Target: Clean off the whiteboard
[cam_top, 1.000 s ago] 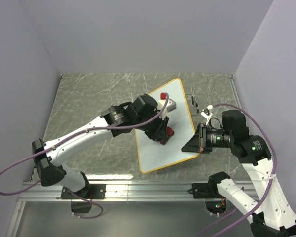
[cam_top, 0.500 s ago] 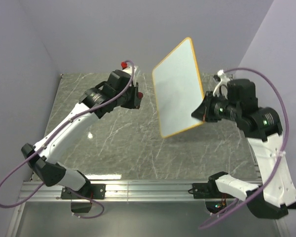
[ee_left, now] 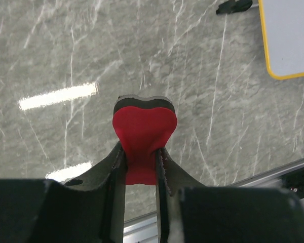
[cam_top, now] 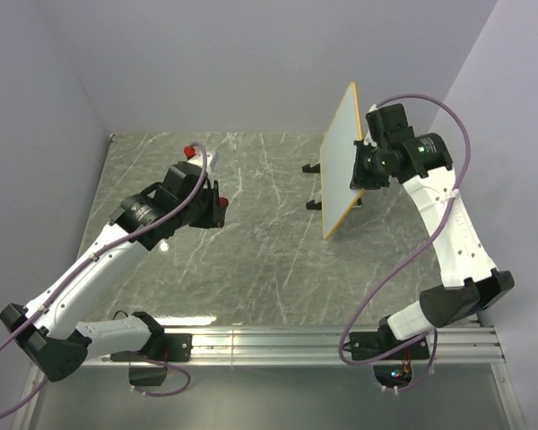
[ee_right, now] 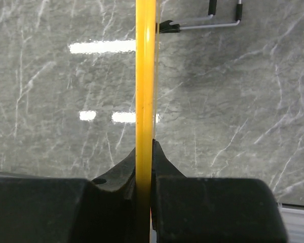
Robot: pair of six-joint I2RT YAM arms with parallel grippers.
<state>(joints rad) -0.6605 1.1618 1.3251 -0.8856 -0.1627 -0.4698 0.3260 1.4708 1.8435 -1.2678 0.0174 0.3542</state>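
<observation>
The whiteboard (cam_top: 341,166), white with a yellow rim, stands nearly on edge over the back right of the table. My right gripper (cam_top: 363,170) is shut on its right rim. In the right wrist view the rim (ee_right: 144,76) runs edge-on straight up from between my right gripper (ee_right: 144,147). My left gripper (cam_top: 217,208) hovers left of centre, well away from the board, shut on a red eraser (cam_top: 222,204). In the left wrist view the eraser (ee_left: 144,129) bulges out of the left gripper (ee_left: 140,152), and the board's corner (ee_left: 291,35) shows at the top right.
A black wire stand (cam_top: 314,186) sits on the marble table (cam_top: 251,269) beneath the board, also seen from the right wrist as stand (ee_right: 213,23). A metal rail (cam_top: 278,339) runs along the near edge. Purple walls close in the back and sides.
The right arm turned the raised board on edge and carried it to the back right. The left arm drew back to the left with the eraser.
</observation>
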